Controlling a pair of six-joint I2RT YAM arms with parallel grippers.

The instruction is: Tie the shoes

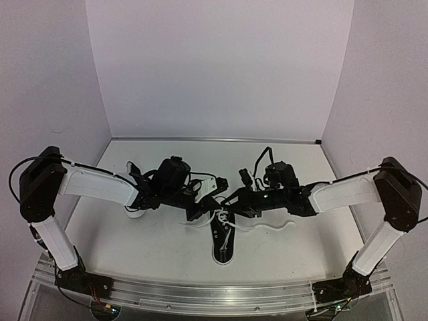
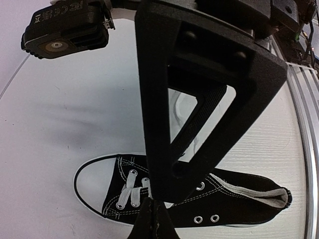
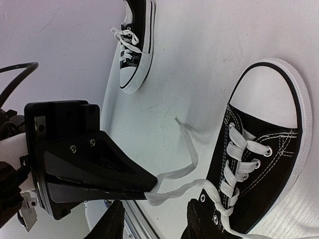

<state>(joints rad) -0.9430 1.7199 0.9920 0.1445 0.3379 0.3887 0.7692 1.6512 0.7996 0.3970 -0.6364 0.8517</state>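
On the table [image 1: 134, 249], shoe [image 1: 224, 244] points toe away — left tool [image 3: 151, 191] pinches its lace [image 3: 174, 191], right tool open.

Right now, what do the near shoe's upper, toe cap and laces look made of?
Upper: looks like black canvas, matte, with white stitched seams.
Toe cap: probably white rubber, smooth and moulded, with a faint sheen.
Laces: flat white woven fabric, apparently cotton or similar; they hang limp and curl where they trail off the shoe.
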